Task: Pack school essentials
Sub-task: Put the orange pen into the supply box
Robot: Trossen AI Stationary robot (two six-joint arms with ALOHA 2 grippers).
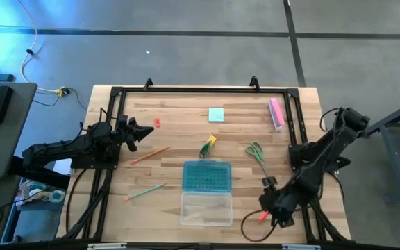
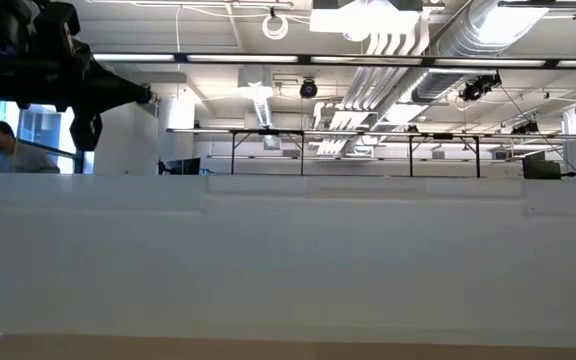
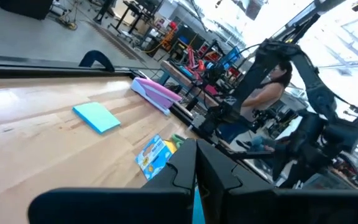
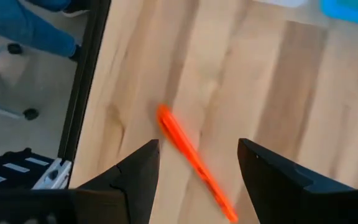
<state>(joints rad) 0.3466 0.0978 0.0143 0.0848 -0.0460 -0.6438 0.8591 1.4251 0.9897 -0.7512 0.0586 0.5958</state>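
My right gripper [image 1: 264, 210] [image 4: 197, 144] hovers open near the table's near right corner. An orange-red pen [image 1: 262, 216] [image 4: 191, 155] lies flat on the wood between its fingers, untouched. My left gripper [image 1: 148, 131] [image 3: 196, 152] waits shut above the table's left side. Lying on the table are a tiny red piece [image 1: 157, 123], a light-blue note pad [image 1: 217, 114] [image 3: 96, 117], a small yellow, green and blue crayon box, green-handled scissors [image 1: 256, 153], an orange pencil [image 1: 149, 155] and a green pencil [image 1: 144, 192].
A clear plastic box [image 1: 205, 208] stands open near the middle of the near edge, its teal lid [image 1: 207, 176] laid flat behind it. A pink bar [image 1: 276, 113] [image 3: 157, 93] lies by the far right corner. A black frame [image 1: 200, 89] runs round the table.
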